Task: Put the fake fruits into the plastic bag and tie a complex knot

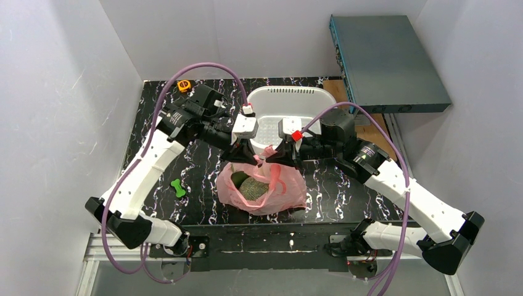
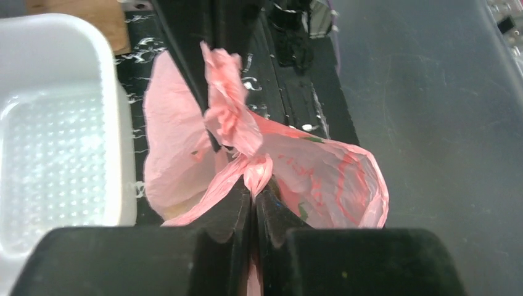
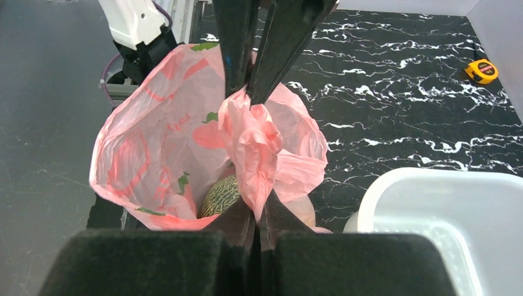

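The pink plastic bag (image 1: 274, 188) stands on the black marbled table between the two arms. The netted melon (image 1: 253, 189) and the dark green avocado (image 1: 238, 179) show through its open mouth; the melon also shows in the right wrist view (image 3: 219, 196). The yellow fruit is hidden. My left gripper (image 1: 245, 150) is shut on a twisted handle of the bag (image 2: 256, 172). My right gripper (image 1: 279, 154) is shut on the other bunched handle (image 3: 253, 154). Both grippers meet just above the bag's mouth, tips nearly touching.
A white perforated basket (image 1: 287, 102) stands right behind the grippers. A small green bone-shaped toy (image 1: 179, 187) lies left of the bag. A yellow tape measure (image 1: 183, 85) sits at the back left. A grey-blue box (image 1: 388, 61) lies at the back right.
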